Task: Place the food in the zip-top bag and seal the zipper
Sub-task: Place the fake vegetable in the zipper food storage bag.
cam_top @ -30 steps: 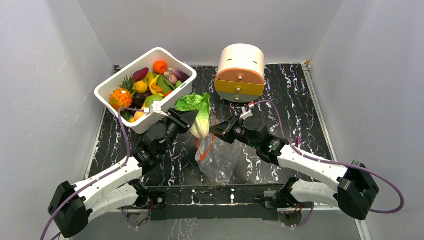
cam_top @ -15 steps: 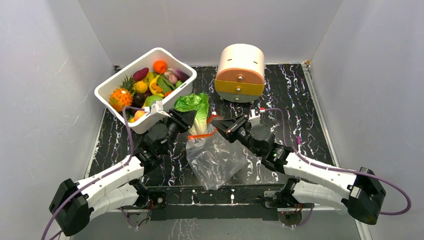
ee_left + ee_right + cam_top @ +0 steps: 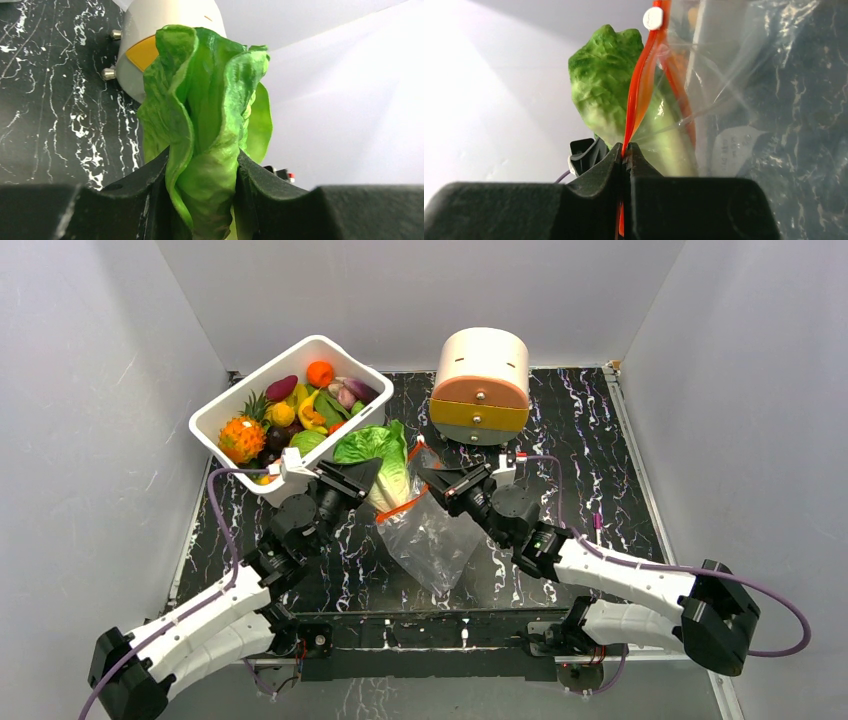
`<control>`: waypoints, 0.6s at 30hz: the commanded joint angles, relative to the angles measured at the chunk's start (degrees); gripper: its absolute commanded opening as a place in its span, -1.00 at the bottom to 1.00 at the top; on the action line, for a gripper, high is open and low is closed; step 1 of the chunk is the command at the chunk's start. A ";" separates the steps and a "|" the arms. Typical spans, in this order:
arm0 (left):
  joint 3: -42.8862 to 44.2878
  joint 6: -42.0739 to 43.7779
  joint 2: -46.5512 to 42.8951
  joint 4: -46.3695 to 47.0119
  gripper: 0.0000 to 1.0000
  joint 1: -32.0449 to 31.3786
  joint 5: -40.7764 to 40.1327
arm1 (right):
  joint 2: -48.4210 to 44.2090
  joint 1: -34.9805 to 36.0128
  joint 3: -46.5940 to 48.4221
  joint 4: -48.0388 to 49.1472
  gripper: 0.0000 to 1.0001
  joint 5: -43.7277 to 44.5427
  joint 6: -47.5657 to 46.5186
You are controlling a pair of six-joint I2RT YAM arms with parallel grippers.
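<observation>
— How are my arms sitting?
— Left arm (image 3: 220,595) and right arm (image 3: 610,570) both reach forward and inward, fingertips near each other.
— And the grips?
— My left gripper (image 3: 365,475) clamps the lettuce (image 3: 200,100), jaws partly apart. My right gripper (image 3: 425,478) is pinched tight on the zipper (image 3: 639,90).

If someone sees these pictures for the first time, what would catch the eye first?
First is the bright green lettuce, gripped in the left tool mid-table, beside the mouth of the clear bag. Next, the right tool is shut on the bag's orange zipper. At the back left, a white tub full of colourful toy produce stands out.
</observation>
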 commanded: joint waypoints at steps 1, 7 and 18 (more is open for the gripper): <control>3.18 -6.80 -2.54 -3.84 -1.00 -0.10 -1.72 | 0.33 0.98 0.81 6.64 -1.00 1.15 -1.19; 0.45 0.07 -0.61 5.57 -1.00 -0.11 2.47 | 0.75 2.32 1.67 7.68 -1.00 0.68 1.97; -3.84 9.22 0.87 14.66 -1.00 -0.09 2.79 | 3.31 4.22 4.25 11.96 -1.00 1.85 2.66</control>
